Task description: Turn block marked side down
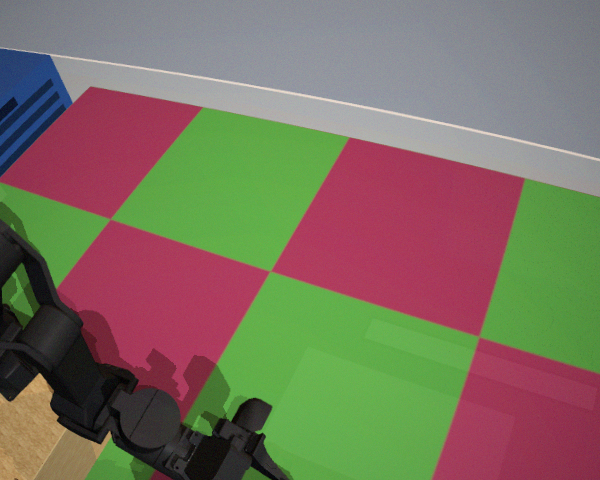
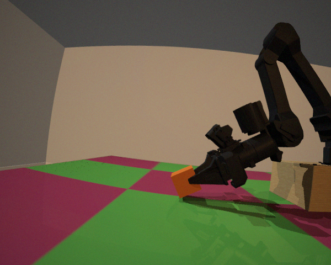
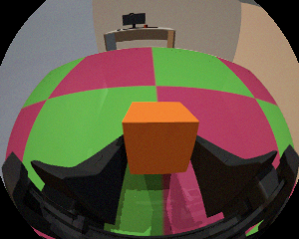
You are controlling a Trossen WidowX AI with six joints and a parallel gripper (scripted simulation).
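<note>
Blue box [image 1: 11, 111]: It is sitting at the far left in the top view, beside the table.
Table [image 1: 393, 222] [image 2: 97, 222] [image 3: 80, 119]: It is showing big pink and green squares.
Orange block [image 2: 185, 184] [image 3: 159, 146]: In the outside view it is tipping, with one low corner pointing down at the table, very near it. I cannot tell if they are touching.
Block's top: It is slanting, not lying flat.
Block's long way: In the wrist view it is looking a bit wider than tall, with the wider way going across from finger to finger.
Marked side: I cannot tell where it is facing; the sides that are showing are plain orange.
Gripper [image 1: 270, 459] [image 2: 192, 178] [image 3: 157, 137]: It is slanting down to the block, and its two fingers are squeezing the block between them.
Black arm [image 1: 150, 418] [image 2: 271, 85]: It is bending up high, then down.
Wooden stand [image 1: 5, 428] [image 2: 325, 189]: It is sitting under the arm at the right.
</note>
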